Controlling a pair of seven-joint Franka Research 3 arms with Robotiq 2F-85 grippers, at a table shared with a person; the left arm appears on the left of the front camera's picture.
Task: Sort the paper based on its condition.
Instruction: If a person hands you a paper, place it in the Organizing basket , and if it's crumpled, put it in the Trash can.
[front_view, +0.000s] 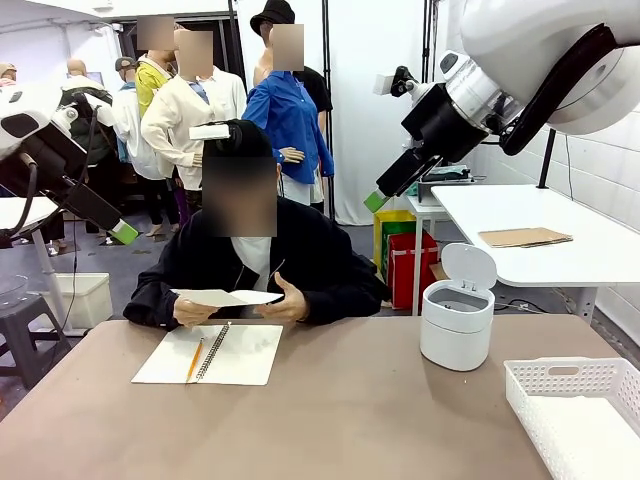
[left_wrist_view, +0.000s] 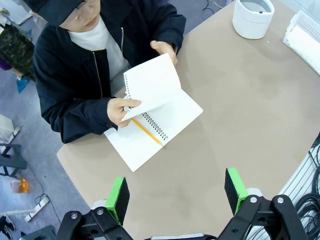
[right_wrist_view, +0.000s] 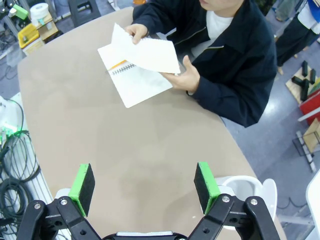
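Note:
Across the table a person holds one white sheet of paper (front_view: 228, 297) (left_wrist_view: 152, 85) (right_wrist_view: 150, 52) in both hands. It hovers just above an open spiral notebook (front_view: 245, 355) (left_wrist_view: 145, 145) (right_wrist_view: 135, 82), and a yellow pencil (front_view: 194, 358) (left_wrist_view: 146, 132) lies by the binding. My left gripper (front_view: 122, 232) (left_wrist_view: 175, 176) hangs open and empty, high over the table's left side. High on the right, my right gripper (front_view: 377, 200) (right_wrist_view: 144, 167) is also open and empty. Both are far from the sheet.
A white round bin (front_view: 457, 335) (left_wrist_view: 253, 17) (right_wrist_view: 245, 187) with its lid up stands at the right of the table. A white slotted basket (front_view: 560, 375) (left_wrist_view: 305, 37) sits at the front right corner. A brown cardboard sheet (front_view: 524, 237) lies on a separate white table behind.

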